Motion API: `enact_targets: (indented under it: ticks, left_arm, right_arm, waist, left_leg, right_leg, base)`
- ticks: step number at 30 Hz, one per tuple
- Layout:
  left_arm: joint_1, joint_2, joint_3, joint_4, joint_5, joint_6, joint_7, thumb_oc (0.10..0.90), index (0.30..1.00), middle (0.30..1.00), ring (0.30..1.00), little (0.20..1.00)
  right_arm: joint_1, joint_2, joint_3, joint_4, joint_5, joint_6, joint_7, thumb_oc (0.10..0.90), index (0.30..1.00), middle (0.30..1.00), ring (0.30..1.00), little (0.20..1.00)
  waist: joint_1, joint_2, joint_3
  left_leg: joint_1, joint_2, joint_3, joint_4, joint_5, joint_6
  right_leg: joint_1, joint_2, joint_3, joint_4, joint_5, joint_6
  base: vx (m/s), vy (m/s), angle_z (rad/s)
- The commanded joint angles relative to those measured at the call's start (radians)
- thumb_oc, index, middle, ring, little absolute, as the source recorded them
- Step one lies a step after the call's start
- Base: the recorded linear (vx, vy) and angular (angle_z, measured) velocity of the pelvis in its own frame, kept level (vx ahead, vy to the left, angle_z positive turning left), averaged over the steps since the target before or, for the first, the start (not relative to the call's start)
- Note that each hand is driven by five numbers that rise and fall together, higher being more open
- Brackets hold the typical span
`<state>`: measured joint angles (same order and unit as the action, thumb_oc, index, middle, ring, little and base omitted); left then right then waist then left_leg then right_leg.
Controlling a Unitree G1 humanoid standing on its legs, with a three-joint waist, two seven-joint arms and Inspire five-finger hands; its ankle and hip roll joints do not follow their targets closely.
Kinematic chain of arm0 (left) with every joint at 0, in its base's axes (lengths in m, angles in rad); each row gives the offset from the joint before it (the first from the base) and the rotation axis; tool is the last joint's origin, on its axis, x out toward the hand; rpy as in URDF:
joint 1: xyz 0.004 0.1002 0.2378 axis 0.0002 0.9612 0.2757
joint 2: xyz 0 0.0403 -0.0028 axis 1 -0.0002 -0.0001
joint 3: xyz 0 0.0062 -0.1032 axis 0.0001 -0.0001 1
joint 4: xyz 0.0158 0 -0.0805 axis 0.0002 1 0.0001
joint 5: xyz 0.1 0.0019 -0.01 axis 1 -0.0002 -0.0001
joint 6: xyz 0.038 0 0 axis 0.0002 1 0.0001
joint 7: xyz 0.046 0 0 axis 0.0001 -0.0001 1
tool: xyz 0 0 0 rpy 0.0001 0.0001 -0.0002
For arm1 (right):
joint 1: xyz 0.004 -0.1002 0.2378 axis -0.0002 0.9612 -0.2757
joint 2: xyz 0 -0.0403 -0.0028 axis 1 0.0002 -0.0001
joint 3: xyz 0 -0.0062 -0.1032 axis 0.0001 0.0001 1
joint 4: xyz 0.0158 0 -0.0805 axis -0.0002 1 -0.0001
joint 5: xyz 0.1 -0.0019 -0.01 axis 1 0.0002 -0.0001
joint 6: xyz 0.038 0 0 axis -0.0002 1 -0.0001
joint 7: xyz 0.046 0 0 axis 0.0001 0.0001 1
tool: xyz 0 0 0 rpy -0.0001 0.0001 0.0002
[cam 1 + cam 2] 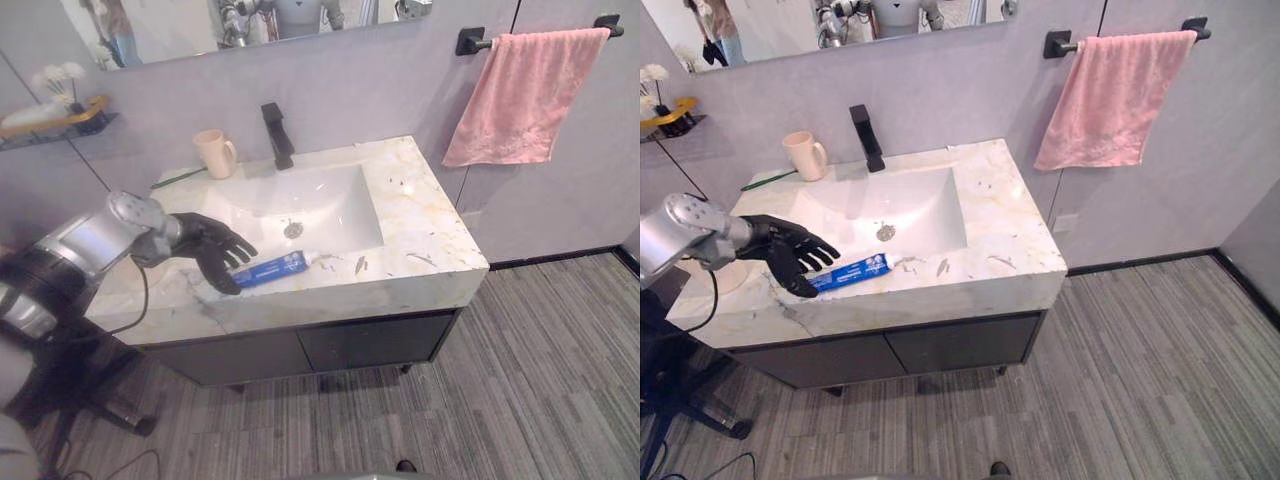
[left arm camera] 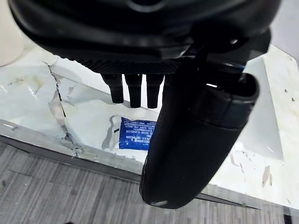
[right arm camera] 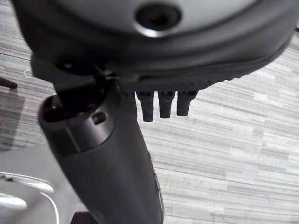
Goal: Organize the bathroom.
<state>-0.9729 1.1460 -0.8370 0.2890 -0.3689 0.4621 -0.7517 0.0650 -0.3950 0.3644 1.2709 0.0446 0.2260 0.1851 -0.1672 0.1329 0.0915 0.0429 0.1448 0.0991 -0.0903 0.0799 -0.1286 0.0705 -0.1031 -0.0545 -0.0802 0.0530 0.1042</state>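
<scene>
Marble vanity top (image 1: 430, 235) with a sunken white basin (image 1: 300, 205) stands against a grey wall, above dark cabinet doors (image 1: 300, 350) and a striped grey floor (image 1: 540, 380). Behind the basin rises a black faucet (image 1: 277, 135); just to its left stands a cream mug (image 1: 215, 153), and a green toothbrush (image 1: 180, 179) lies on the counter left of the mug. A pink towel (image 1: 525, 95) hangs from a black bar (image 1: 472, 42) on the wall to the right, and a mirror (image 1: 200, 25) spans the wall above the faucet. A small shelf (image 1: 60, 125) at far left carries a gold-coloured tray (image 1: 45, 122) and a dark pot of white flowers (image 1: 62, 75). A blue-and-white toothpaste tube (image 1: 275, 268) lies flat on the front rim of the counter, just before the basin. The left hand (image 1: 215, 250) reaches over the counter with fingers spread and nearly straight, its fingertips (image 1: 232, 285) at the tube's left end; the fingers are not curled round it. The right hand (image 3: 140, 154) shows in its wrist view, above the floor, fingers straight and holding nothing.
</scene>
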Motion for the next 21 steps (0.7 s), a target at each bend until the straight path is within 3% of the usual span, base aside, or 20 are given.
enact_targets:
  ticks: [1, 8, 21]
  left_arm:
    - [-0.093, 0.063, 0.170, 0.085, 0.102, -0.085, 0.042, 0.800, 0.900, 0.900, 0.900, 0.900]
    - [-0.116, 0.081, 0.177, 0.137, 0.124, -0.142, 0.103, 0.800, 0.900, 0.900, 0.900, 0.900]
    - [-0.103, 0.083, 0.191, 0.088, 0.075, -0.094, 0.097, 0.800, 0.900, 0.900, 0.900, 0.900]
  right_arm:
    - [0.037, -0.095, 0.000, 0.002, -0.033, -0.004, -0.009, 0.800, 0.900, 0.900, 0.900, 0.900]
    - [0.051, -0.115, 0.009, -0.047, -0.033, -0.029, -0.037, 0.800, 0.900, 0.900, 0.900, 0.900]
    - [0.040, -0.124, 0.005, -0.065, -0.020, -0.021, -0.043, 0.800, 0.900, 0.900, 0.900, 0.900]
  waist:
    - [0.000, 0.010, 0.005]
    - [-0.013, 0.014, 0.026]
    - [-0.021, 0.015, 0.051]
  left_leg:
    - [-0.005, 0.042, 0.079, 0.003, 0.028, 0.019]
    - [-0.025, 0.036, 0.075, 0.003, 0.027, 0.022]
    - [-0.027, 0.039, 0.080, 0.003, 0.032, 0.021]
  right_leg:
    - [-0.056, -0.050, -0.019, 0.029, 0.000, 0.040]
    - [-0.085, -0.055, -0.008, 0.040, 0.000, 0.041]
    - [-0.099, -0.051, 0.010, 0.055, -0.003, 0.039]
  base:
    - [0.00, 0.000, 0.00]
    - [0.00, 0.000, 0.00]
    - [0.00, 0.000, 0.00]
